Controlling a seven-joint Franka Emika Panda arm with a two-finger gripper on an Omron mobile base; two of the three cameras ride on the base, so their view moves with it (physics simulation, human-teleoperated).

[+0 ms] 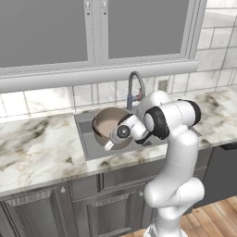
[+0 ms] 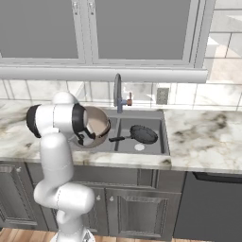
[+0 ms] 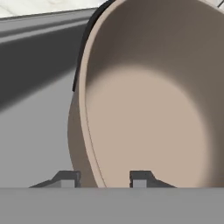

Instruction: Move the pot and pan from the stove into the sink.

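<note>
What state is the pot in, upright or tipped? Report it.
Tipped. The pot leans in the sink's left basin, its pale inside facing up and toward the front; the gripper straddles its rim.

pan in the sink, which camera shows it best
The right base view: the pan lies whole in the sink's right basin, long handle pointing left toward the pot. In the left base view the arm covers that basin; the hand view looks into the pot instead.
</note>
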